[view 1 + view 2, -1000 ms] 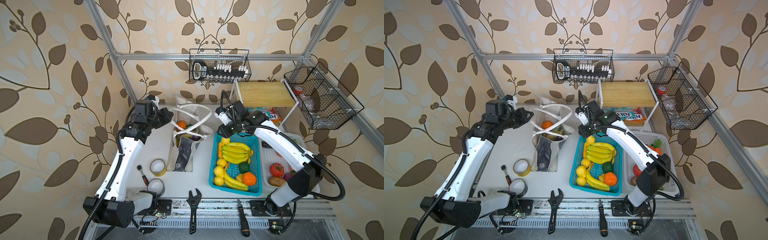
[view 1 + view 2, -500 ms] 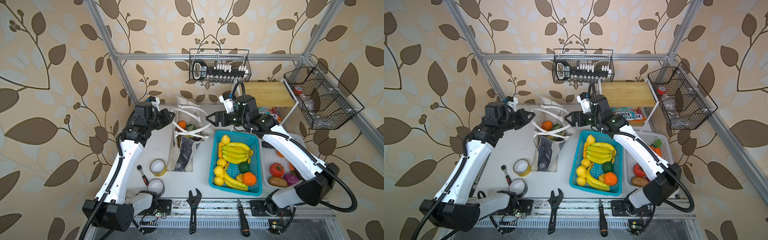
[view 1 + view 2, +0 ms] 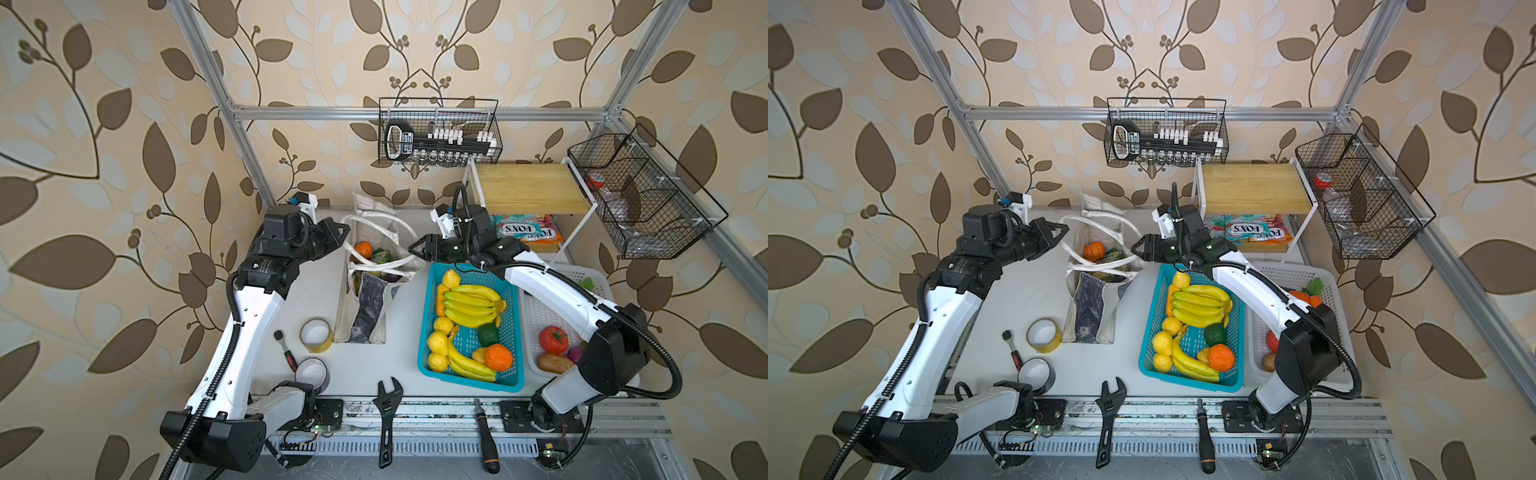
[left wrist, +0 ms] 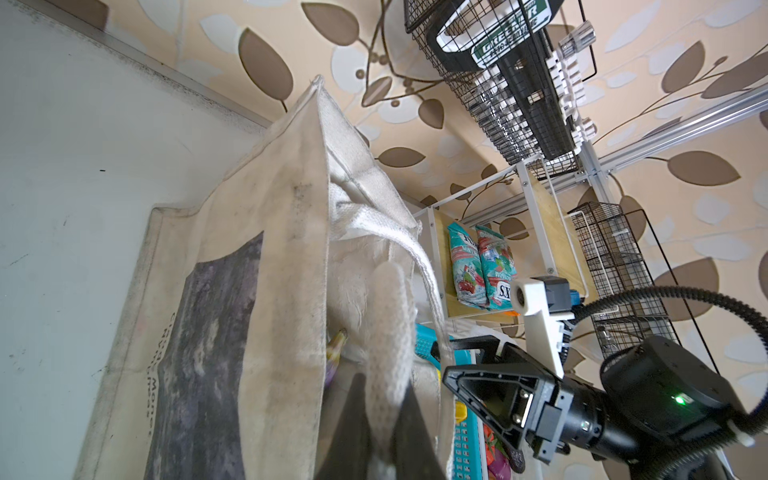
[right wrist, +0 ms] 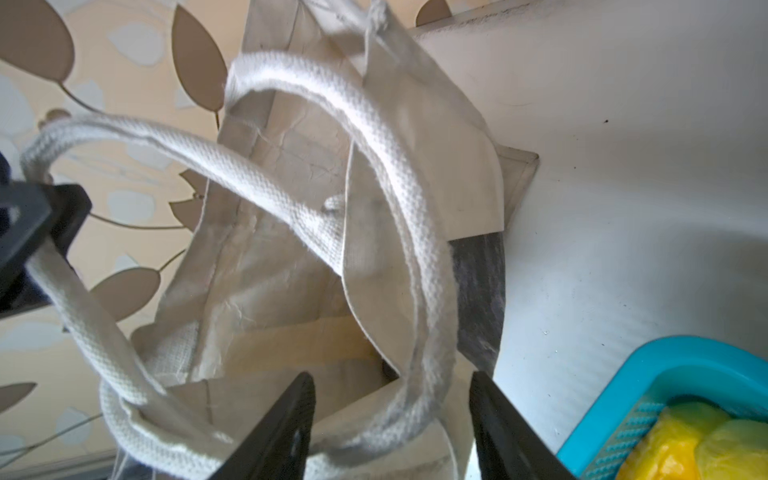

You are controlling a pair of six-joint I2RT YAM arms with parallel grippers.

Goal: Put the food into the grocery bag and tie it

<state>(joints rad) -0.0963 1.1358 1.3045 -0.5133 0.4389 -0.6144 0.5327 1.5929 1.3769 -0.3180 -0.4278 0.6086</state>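
Grips one white handle (image 5: 187, 158) tight in the left gripper (image 3: 344, 231) and sets the right gripper (image 3: 415, 247), jaws partway apart, around the other loop (image 5: 419, 249), seemingly unclamped, to draw both across for tying over the grocery bag (image 3: 365, 316), upright beside the blue basket (image 3: 469, 382), food (image 3: 363, 249) inside.

The grocery bag (image 3: 365, 309) stands open on the table, with an orange toy fruit (image 3: 363, 249) inside. The closed left gripper (image 3: 344, 230) holds one of its white handles. The right gripper (image 3: 415, 249) touches its other white handle (image 3: 401, 230), near the blue basket (image 3: 465, 379).
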